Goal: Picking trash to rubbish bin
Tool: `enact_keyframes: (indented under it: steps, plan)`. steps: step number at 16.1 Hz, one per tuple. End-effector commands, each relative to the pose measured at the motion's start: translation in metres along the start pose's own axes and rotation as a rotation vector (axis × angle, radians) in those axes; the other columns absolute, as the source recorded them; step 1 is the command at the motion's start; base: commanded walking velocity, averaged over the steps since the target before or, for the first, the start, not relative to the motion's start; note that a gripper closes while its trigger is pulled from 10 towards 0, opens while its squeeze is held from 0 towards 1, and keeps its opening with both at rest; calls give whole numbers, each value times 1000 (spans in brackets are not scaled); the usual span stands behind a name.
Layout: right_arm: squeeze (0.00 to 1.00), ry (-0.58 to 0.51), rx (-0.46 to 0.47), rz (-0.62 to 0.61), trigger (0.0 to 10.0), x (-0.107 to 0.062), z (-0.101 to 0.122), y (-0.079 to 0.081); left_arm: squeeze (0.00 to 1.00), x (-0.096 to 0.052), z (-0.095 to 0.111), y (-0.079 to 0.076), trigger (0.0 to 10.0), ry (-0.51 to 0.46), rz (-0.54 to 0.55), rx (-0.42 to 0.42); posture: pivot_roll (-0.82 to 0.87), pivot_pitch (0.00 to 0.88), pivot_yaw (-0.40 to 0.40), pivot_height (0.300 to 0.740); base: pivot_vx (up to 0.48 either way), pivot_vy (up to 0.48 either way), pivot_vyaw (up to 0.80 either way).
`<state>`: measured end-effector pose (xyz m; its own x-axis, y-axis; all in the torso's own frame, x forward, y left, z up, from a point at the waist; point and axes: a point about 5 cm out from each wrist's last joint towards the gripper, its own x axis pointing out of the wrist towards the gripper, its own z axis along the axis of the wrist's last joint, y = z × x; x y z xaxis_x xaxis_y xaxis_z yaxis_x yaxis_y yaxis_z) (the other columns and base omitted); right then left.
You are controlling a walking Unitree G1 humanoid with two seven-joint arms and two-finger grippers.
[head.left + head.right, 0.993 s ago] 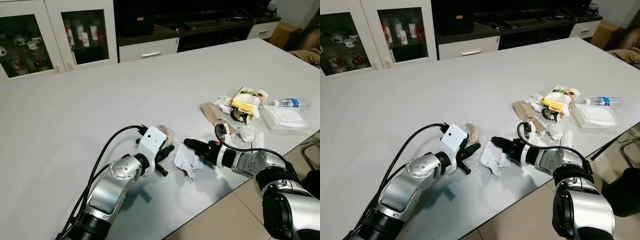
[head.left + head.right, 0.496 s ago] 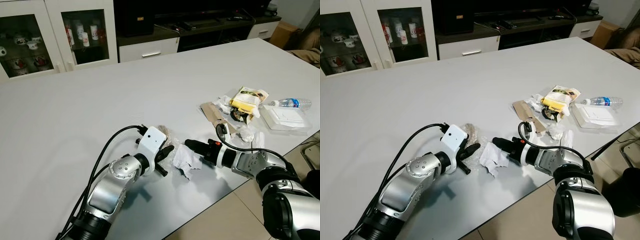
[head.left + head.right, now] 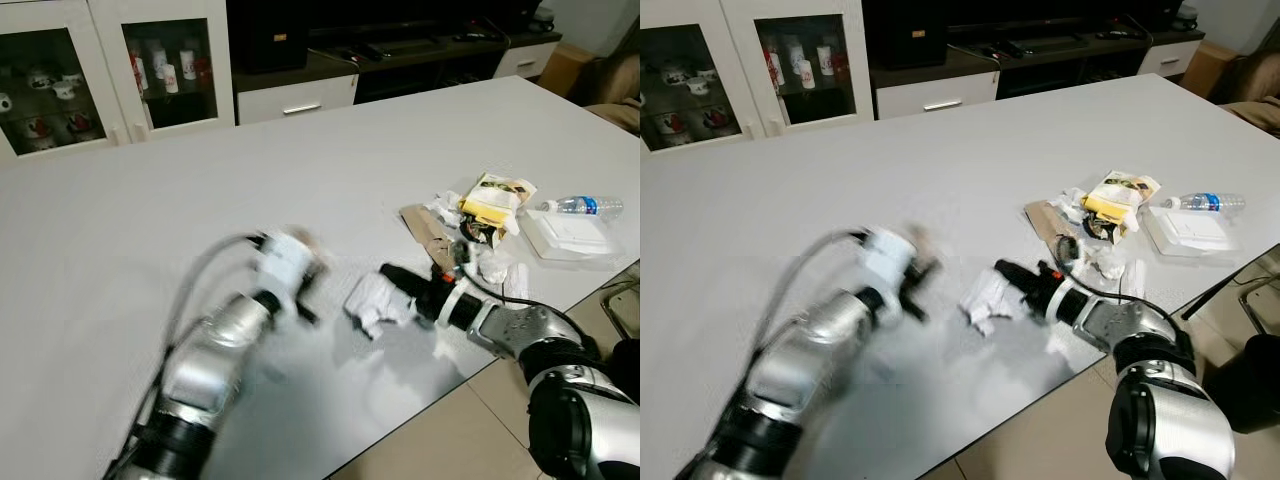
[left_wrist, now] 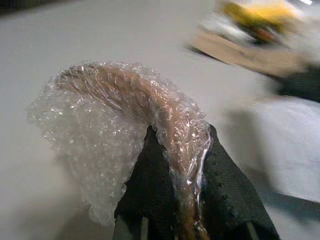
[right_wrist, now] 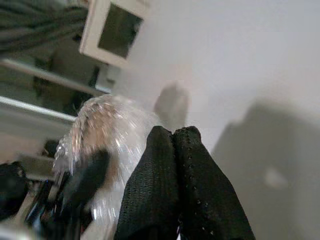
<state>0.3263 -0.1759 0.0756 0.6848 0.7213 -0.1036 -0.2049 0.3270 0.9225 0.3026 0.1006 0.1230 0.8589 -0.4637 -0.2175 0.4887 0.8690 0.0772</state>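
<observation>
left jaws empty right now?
No, in the left wrist view the left gripper has its jaws clamped on a wad of bubble wrap that bulges out above the two black fingers.

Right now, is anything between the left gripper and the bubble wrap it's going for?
Nothing visible stands between them. In the left wrist view the left gripper is shut on the bubble wrap, the sheet pinched between its black fingers. The crumpled white paper is held beside it, off the table, by the right gripper.
</observation>
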Motion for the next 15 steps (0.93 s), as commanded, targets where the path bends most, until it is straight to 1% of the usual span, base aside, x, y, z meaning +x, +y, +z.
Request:
enact_keyframes:
  steps: [1,2,3,5,6,7,8,9,10,12,13,14,15]
  plan:
    - [0,-39,-16,1,0,-6,10,2,0,0,8,9,10000,-46,52,-10,-25,0,-99,740,0,0,0]
    - [0,-83,-44,34,0,-8,19,9,0,-7,22,34,10000,-136,169,-57,-26,0,-98,740,0,0,0]
    - [0,-114,-54,58,0,-9,25,14,0,-11,29,45,10000,-182,215,-96,-27,0,-98,740,0,0,0]
    - [0,-150,-53,84,0,-10,31,20,0,-16,33,53,10000,-218,242,-137,-33,0,-93,740,0,0,0]
    - [0,-219,-91,144,0,-8,42,36,0,-26,35,62,10000,-264,289,-185,-37,0,-87,740,0,0,0]
    - [0,-275,-177,168,0,-7,49,51,0,-33,34,64,10000,-276,314,-203,-40,0,-88,740,0,0,0]
    - [0,-281,-333,147,0,-5,50,66,0,-40,28,60,10000,-252,307,-199,-49,0,-87,740,0,0,0]
    - [0,-289,-425,110,0,-3,49,73,0,-45,22,55,10000,-234,296,-199,-54,0,-84,740,0,0,0]
    - [0,-333,-603,44,0,-3,48,86,0,-54,11,46,10000,-196,287,-195,-57,0,-85,740,0,0,0]
    - [0,-394,-794,-36,0,-4,44,96,0,-63,2,39,10000,-174,289,-189,-58,0,-87,740,0,0,0]
    - [0,-420,-893,-80,0,-6,40,99,0,-65,1,35,10000,-174,292,-189,-55,0,-89,740,0,0,0]
    - [0,-488,-1054,-134,0,-11,33,106,0,-68,1,29,10000,-179,293,-206,-52,0,-91,740,0,0,0]
    - [0,-548,-1194,-163,0,-15,25,113,0,-68,5,24,10000,-205,277,-204,-52,0,-91,740,0,0,0]
